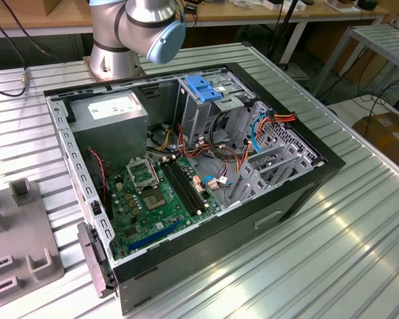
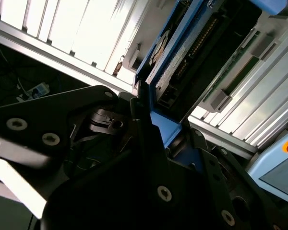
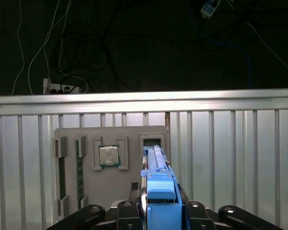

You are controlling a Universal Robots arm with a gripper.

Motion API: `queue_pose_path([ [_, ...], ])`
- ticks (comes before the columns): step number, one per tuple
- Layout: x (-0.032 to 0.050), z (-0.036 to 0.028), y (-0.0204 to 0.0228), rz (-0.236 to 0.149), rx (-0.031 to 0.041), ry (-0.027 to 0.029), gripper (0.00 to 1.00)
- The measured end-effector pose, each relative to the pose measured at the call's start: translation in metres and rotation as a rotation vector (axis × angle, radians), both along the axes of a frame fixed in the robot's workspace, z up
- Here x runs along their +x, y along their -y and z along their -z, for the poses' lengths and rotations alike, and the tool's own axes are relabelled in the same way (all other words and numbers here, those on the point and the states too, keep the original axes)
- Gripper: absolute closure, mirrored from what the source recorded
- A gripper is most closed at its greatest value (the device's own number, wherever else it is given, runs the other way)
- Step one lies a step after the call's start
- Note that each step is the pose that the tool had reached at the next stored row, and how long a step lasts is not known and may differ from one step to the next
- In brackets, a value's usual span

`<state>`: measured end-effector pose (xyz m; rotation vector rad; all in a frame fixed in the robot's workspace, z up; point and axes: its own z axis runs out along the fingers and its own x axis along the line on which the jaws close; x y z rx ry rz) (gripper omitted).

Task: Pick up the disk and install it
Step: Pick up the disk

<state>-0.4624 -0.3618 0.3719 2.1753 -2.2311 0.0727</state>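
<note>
Claw [image 3: 161, 213] [image 2: 151, 120]: clamped on the disk [image 3: 159, 184] [image 2: 182, 57] by its blue carrier, in both wrist views.
Beyond disk: grey tray [image 3: 110, 187] on slatted counter [image 3: 230, 153].

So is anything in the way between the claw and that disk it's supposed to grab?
Nothing visible: in the first wrist view the gripper is clamped directly on the disk, gripping its blue carrier.

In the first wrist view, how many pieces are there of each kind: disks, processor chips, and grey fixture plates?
disk: 1
processor chip: 1
grey fixture plate: 1
Total: 3
</note>
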Motion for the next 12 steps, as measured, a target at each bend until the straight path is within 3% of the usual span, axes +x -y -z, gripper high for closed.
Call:
queue_pose_path([
  [12,0.0000,-0.0078,0.0000,0.000,0.0000,0.0001,0.63],
])
